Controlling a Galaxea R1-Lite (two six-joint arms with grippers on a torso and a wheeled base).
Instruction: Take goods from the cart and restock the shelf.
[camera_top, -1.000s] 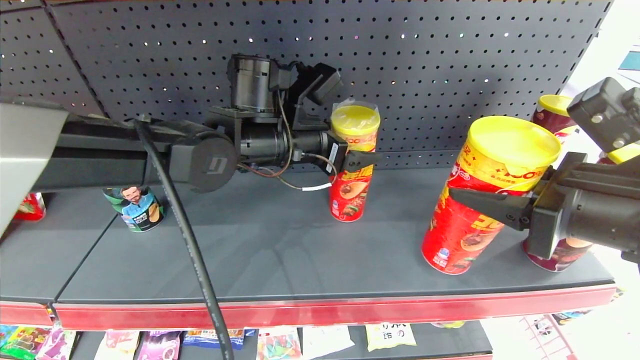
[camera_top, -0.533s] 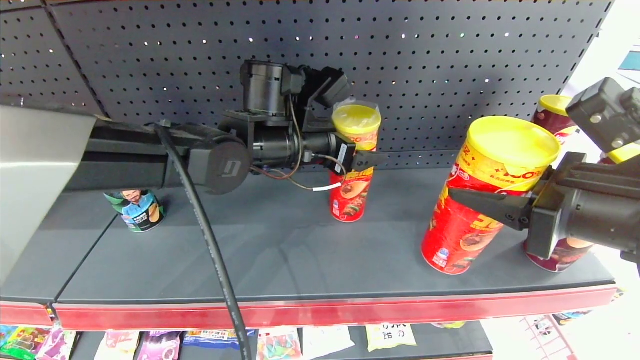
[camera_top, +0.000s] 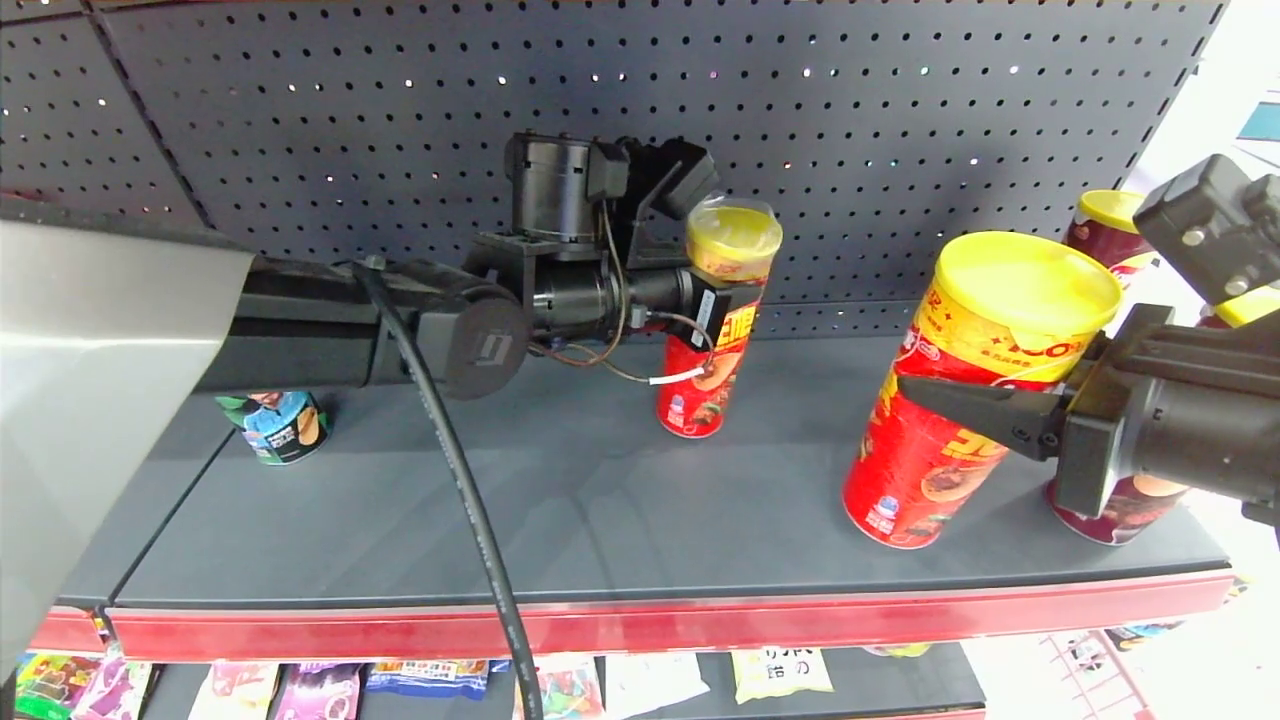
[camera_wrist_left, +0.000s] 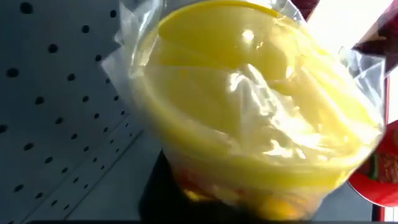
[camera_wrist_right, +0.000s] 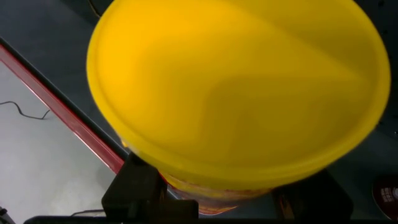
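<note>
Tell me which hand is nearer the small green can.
Left. The left hand grips the wrapped can at the middle of the shelf, right of the green can. The right hand holds the front can near the right end, farther away.

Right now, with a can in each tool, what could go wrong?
The left can leans in the left tool; released like this, it may topple on the shelf. The right can, gripped by the right tool, is tilted too, close to the shelf's front edge, so it could fall off. A third can stands just behind the right tool and might get knocked.
</note>
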